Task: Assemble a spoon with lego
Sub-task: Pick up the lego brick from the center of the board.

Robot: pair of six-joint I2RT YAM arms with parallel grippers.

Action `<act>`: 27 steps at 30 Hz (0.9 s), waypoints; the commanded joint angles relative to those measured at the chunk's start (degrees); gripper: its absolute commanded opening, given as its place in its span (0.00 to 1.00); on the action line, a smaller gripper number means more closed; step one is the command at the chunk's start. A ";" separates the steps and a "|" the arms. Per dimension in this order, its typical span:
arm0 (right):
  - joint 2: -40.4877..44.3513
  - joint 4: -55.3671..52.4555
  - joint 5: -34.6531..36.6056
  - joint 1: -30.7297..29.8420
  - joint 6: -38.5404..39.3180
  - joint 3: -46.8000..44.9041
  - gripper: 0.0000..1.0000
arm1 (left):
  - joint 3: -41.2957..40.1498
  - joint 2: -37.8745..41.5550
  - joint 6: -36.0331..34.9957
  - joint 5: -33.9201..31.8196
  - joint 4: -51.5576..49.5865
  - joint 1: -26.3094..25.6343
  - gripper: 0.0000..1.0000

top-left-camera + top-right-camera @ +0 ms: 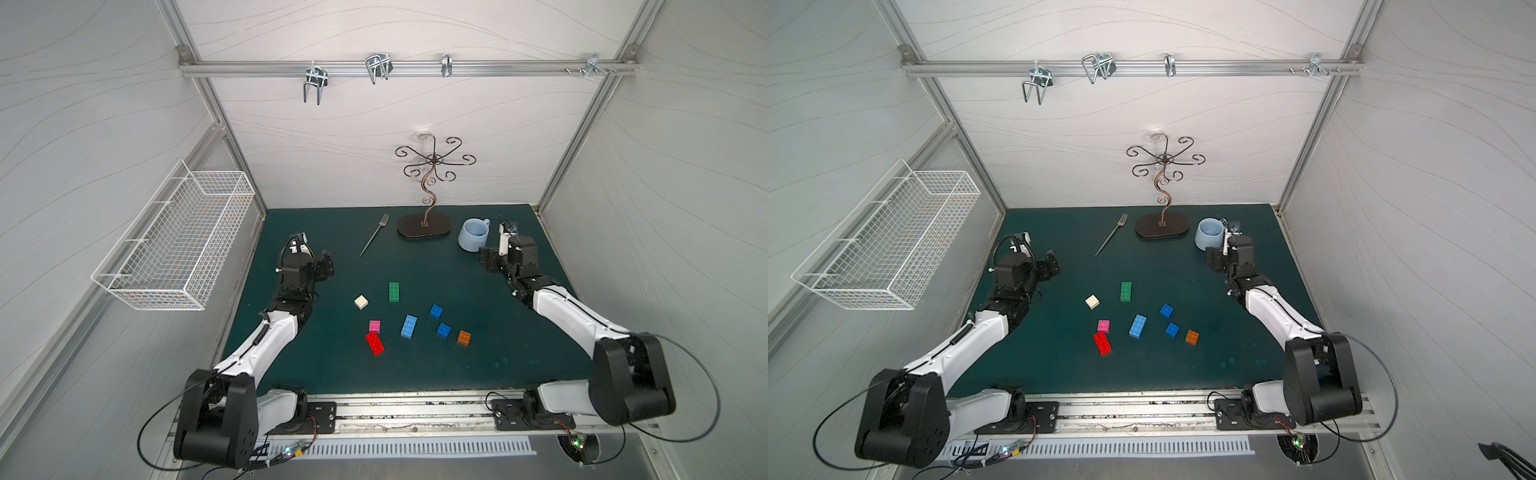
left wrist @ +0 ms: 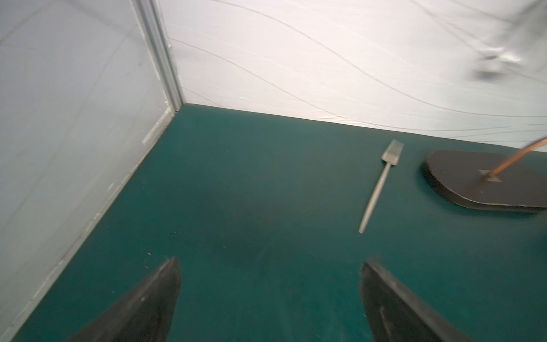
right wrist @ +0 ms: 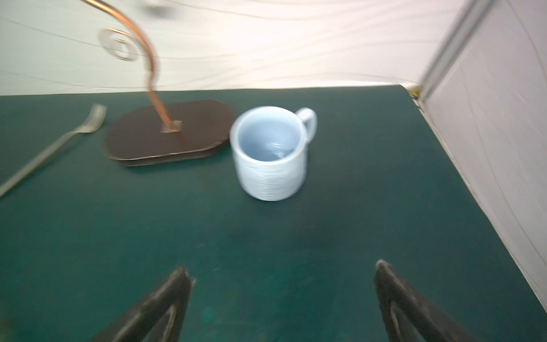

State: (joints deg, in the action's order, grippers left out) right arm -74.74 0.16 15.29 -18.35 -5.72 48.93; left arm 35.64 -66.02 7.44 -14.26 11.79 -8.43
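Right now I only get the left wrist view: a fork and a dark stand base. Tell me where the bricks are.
Observer: Eight loose bricks lie in the middle of the mat, behind your camera.
Operator: Name the one nearest my left gripper.
Observer: The cream brick.
Operator: Report the right gripper.
Observer: It is open and empty, beside the blue mug.
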 commanded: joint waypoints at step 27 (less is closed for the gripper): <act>-5.50 -41.02 -16.34 -13.71 -25.55 -1.64 0.70 | 0.27 8.10 14.52 13.73 -22.14 -21.60 1.00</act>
State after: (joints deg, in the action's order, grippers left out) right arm -78.65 -39.97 0.64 -32.27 -31.07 46.63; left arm 35.55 -58.13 19.92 -1.83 -12.10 -29.78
